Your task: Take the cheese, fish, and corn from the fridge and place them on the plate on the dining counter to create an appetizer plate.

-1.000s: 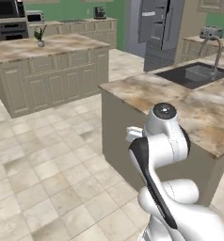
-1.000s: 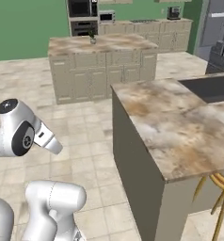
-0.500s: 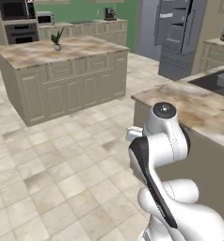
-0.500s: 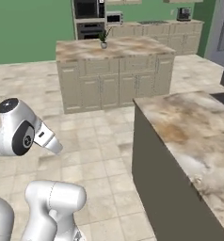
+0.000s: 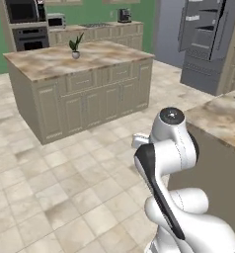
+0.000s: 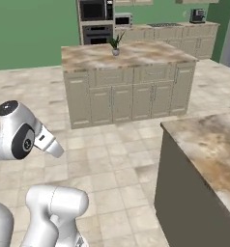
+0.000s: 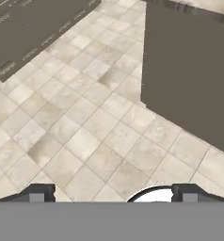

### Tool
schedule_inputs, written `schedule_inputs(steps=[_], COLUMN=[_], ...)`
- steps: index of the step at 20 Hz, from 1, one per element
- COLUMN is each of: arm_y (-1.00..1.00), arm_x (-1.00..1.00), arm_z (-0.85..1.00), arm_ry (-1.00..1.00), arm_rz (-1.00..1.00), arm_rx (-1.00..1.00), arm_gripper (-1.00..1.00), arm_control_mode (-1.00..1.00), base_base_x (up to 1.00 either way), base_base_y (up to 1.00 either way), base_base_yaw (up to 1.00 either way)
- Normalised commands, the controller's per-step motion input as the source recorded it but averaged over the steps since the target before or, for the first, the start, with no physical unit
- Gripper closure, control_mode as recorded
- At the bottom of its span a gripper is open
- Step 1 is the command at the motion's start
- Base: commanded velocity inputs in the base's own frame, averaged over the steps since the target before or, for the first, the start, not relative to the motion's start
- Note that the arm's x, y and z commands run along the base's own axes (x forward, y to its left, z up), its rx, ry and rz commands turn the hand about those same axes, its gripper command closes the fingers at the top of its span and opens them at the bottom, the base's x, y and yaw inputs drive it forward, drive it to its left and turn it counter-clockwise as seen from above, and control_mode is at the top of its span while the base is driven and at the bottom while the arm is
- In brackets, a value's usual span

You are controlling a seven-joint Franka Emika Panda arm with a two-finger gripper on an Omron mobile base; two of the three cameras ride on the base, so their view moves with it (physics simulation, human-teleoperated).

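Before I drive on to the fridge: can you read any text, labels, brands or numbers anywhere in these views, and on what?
None: no readable text in any view.
Wall oven and microwave: control panels too blurred to show any characters.
Fridge: plain grey, no brand mark visible.
Island counter with the small potted plant: no labels.
Gripper, open over bare floor tiles: no markings.

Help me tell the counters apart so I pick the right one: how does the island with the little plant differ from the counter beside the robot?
The island has pale panelled cabinet doors; the near counter has a plain dark side. The island carries a small potted plant; the visible part of the near counter carries nothing. Both have beige-brown marbled stone tops.
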Motion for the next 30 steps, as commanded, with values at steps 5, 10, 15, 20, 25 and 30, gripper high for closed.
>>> schedule_inputs(steps=[5,10,15,20,25,30], arm_y=[0.00,0.00,0.00,0.00,0.00,0.00], arm_x=[0.00,0.00,0.00,0.00,0.00,0.00], arm_z=[0.00,0.00,0.00,0.00,0.00,0.00], arm_ry=[0.00,0.00,0.00,0.00,0.00,0.00], arm_rz=[0.00,0.00,0.00,0.00,0.00,0.00], arm_rx=[0.00,0.00,0.00,0.00,0.00,0.00], arm_gripper=[-1.00,-1.00,-1.00,-1.00,-1.00,-1.00], arm_control_mode=[1.00,1.00,1.00,1.00,1.00,1.00], base_base_x=[1.00,1.00,1.00,1.00,1.00,1.00], base_base_y=[0.41,0.30,0.20,0.04,-0.12,-0.30], base_base_yaw=[-0.13,-0.25,-0.36,-0.40,-0.31,-0.35])
